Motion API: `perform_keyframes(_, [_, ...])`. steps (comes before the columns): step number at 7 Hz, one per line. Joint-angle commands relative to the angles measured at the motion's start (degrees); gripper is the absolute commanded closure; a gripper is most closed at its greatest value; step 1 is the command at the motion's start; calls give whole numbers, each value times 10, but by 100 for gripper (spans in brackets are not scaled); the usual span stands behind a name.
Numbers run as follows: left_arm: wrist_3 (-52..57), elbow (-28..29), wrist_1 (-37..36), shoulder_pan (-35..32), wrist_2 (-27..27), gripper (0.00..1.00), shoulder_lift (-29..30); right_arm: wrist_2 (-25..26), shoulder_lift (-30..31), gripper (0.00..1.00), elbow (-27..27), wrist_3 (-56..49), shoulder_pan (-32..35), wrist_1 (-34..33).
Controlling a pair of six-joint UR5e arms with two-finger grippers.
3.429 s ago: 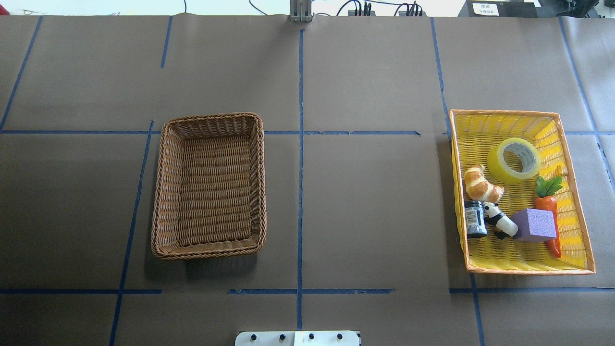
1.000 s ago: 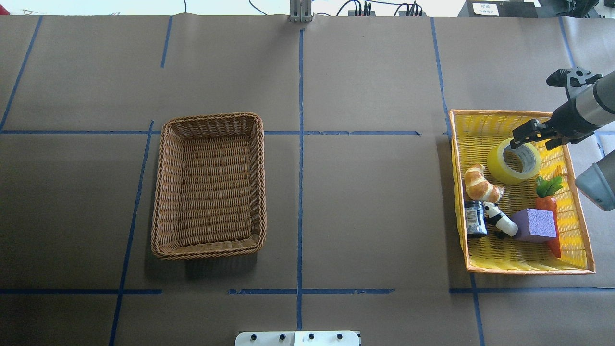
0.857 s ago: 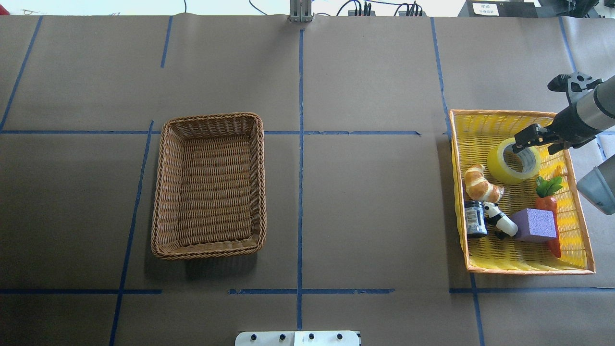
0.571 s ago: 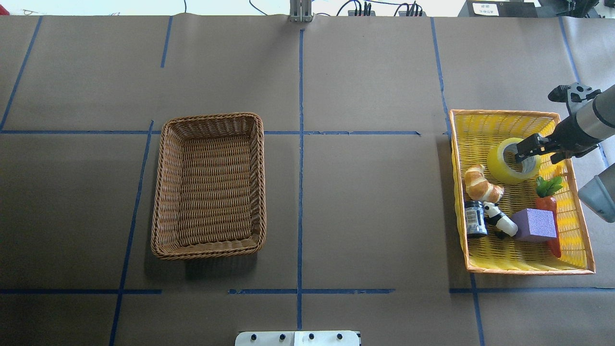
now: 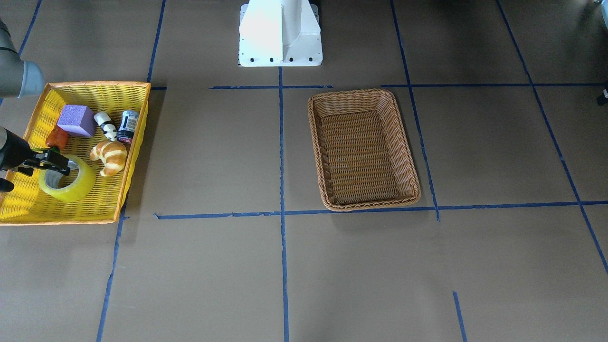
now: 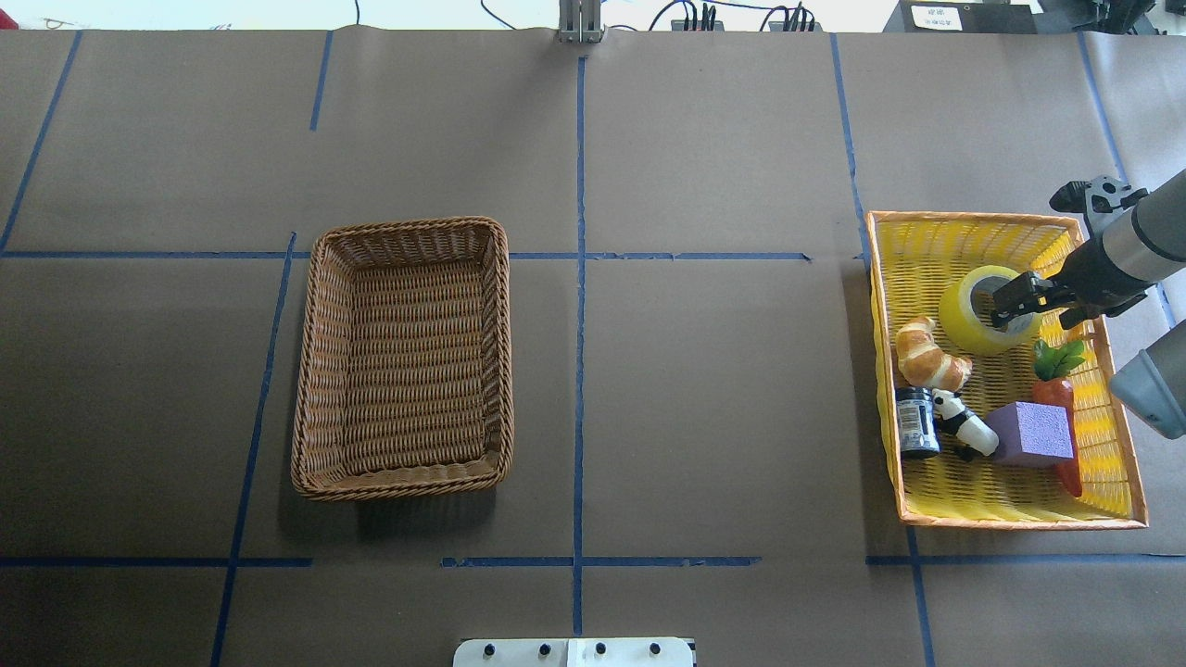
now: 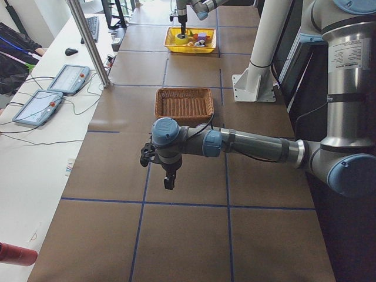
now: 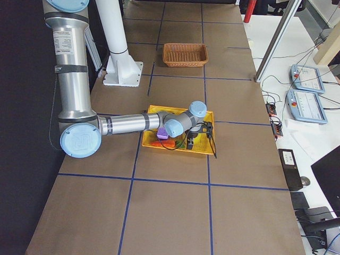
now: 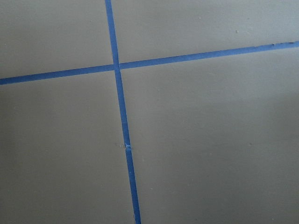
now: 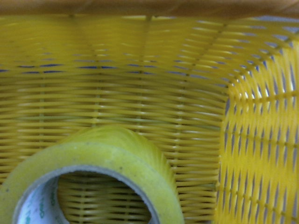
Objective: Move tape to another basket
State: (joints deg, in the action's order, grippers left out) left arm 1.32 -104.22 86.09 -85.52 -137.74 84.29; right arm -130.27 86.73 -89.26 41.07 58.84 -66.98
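The yellow tape roll (image 6: pixel 965 320) lies flat in the far part of the bright yellow basket (image 6: pixel 1010 521). It also shows in the front-facing view (image 5: pixel 76 188) and fills the lower left of the right wrist view (image 10: pixel 117 149). My right gripper (image 6: pixel 1012 304) is open and low over the roll's right side, its fingertips at the white-grey core; it also shows in the front-facing view (image 5: pixel 56 164). The brown wicker basket (image 6: pixel 403 225) stands empty at mid-left. My left gripper (image 7: pixel 169 183) hangs over bare table far to the left; I cannot tell if it is open.
The yellow basket also holds a croissant (image 6: pixel 927 354), a dark can (image 6: pixel 917 421), a panda figure (image 6: pixel 964 426), a purple cube (image 6: pixel 1030 434) and a carrot (image 6: pixel 1061 408), all just nearer than the tape. The robot's white base (image 5: pixel 280 33) stands at the near edge.
My right arm came in from the right and its gripper moved left and lower, from out of view onto the tape roll's core. The tape and both baskets have not moved.
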Motion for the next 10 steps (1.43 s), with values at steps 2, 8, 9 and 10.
perform_keyframes(2, [0, 1, 1, 0, -10, 0, 0, -2, -4, 98, 0, -5, 0, 1])
perform_keyframes(8, [-14, -18, 3, 1, -27, 0, 7, -28, -7, 100, -112, 19, 60, -1])
perform_keyframes(9, [-33, -28, 13, 1, -28, 0, 24, -49, -27, 100, -134, 63, 61, 6])
perform_keyframes(10, [-96, -36, 33, 26, -27, 0, 42, -68, -50, 100, -141, 160, 59, 39])
